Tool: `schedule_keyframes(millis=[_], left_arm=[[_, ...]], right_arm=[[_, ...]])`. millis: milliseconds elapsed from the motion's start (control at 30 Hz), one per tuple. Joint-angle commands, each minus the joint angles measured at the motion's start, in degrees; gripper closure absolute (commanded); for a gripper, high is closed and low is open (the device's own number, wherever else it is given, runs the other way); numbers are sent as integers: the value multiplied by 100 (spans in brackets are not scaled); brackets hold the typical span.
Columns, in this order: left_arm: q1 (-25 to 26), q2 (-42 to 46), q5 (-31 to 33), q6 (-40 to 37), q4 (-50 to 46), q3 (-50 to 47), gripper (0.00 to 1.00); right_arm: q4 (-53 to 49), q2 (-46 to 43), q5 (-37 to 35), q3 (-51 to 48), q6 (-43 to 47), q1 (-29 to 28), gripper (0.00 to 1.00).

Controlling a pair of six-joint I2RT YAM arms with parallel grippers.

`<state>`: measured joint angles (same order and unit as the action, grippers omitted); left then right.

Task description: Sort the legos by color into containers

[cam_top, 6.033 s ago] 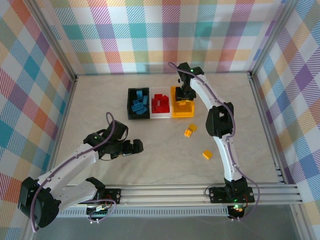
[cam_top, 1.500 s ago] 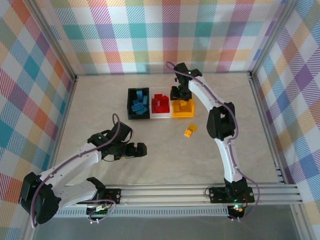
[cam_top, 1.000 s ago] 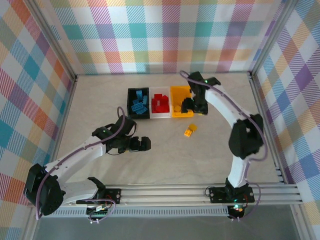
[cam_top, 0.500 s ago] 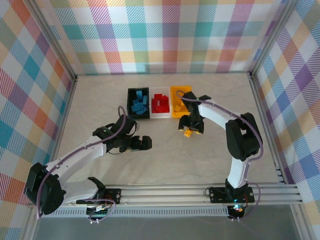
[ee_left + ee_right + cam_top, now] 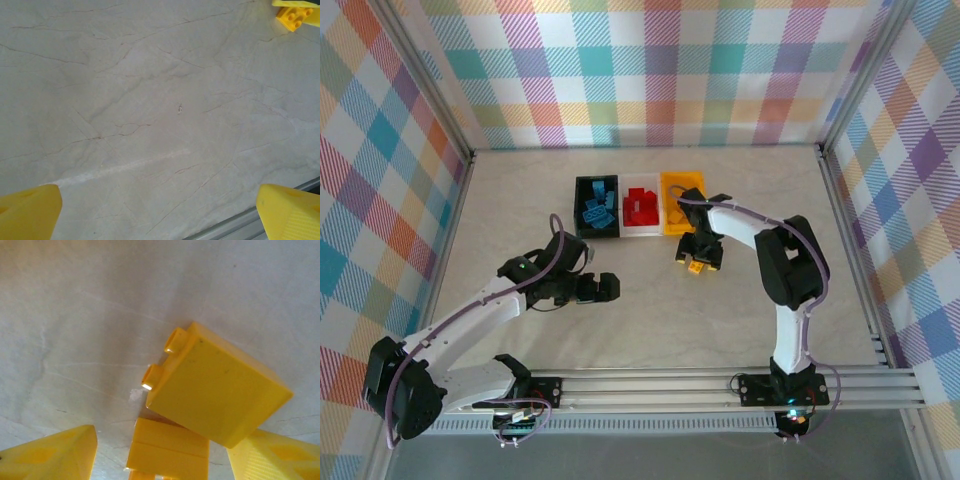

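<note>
As the overhead camera shows it, one pale marbled table (image 5: 520, 200) carries everything, and two arms reach over it. The left arm (image 5: 470, 318) climbs from its base at 7 o'clock toward the middle with its forearm low. The left gripper (image 5: 604, 288) points toward 3 o'clock, just short of centre. In its wrist view the two yellow fingertips (image 5: 27, 212) stand wide apart over bare table, with nothing between them.

The right arm (image 5: 783, 330) rises from its base at 5 o'clock, bends at an elbow at 3 o'clock of centre and folds back toward 9 o'clock. Its right gripper (image 5: 698, 256) points down at the table just at 6 o'clock of the yellow bin (image 5: 665, 205). Those fingers (image 5: 55, 455) are spread and clamp nothing, though whether one touches a brick cannot be told.

Three bins stand side by side in a row at 12 o'clock of centre. From 9 to 3 o'clock they are the black bin (image 5: 579, 210), the white bin (image 5: 641, 233) and the yellow one. The black one holds about five blue bricks (image 5: 597, 210). The white one holds red bricks (image 5: 640, 207), heaped too closely to count. What lies in the yellow bin cannot be told.

Two yellow bricks (image 5: 697, 265) lie on the table under the right gripper. The larger brick (image 5: 217, 385) is tilted and shows two studs. The smaller brick (image 5: 167, 447) sits at its 7 o'clock, between the fingertips.
</note>
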<state>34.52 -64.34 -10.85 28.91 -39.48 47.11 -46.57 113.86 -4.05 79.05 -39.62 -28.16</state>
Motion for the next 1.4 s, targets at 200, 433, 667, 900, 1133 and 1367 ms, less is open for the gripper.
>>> schedule_keyframes(millis=[200, 433, 667, 900, 1133, 1367], left_arm=[[-196, 83, -56, -135, -200, -143, 0], [-253, 281, -87, -70, -180, -317, 0], [-271, 336, -90, -53, -115, -378, 0], [-276, 348, -84, -15, -4, -378, 0], [-288, 302, -123, 40, -22, -235, 0], [-297, 365, -31, 41, -418, -46, 0]], right_arm=[[6, 303, -202, 226, -209, -32, 43], [-54, 167, -263, 126, -153, -49, 58], [-161, -393, -248, -210, -160, -80, 63], [-601, -1315, -318, -171, 8, -129, 62], [-846, -873, -362, 1157, 465, 118, 62], [-1015, 751, -98, 3259, 770, 395, 61]])
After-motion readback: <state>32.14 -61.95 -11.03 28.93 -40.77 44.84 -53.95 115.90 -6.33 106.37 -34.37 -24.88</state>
